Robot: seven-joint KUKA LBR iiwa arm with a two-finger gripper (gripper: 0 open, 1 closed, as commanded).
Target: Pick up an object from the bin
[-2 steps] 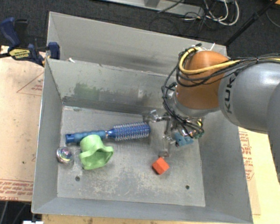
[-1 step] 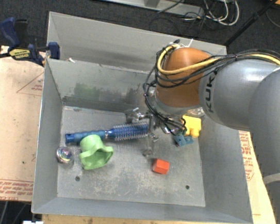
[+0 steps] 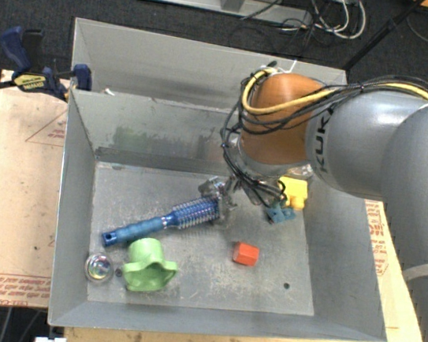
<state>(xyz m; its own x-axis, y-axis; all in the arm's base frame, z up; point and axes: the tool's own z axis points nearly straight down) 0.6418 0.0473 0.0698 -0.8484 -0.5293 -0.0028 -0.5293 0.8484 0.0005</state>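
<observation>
Blue brush lies diagonally on floor of bin, left of middle, handle toward near-left, bristle head toward far-right. Gripper at bristle head; open or closed, cannot tell. Green cup-shaped thing just near of handle, shiny round piece beside it, left. Orange cube right, apart. Grey arm shows letters "KU".
</observation>
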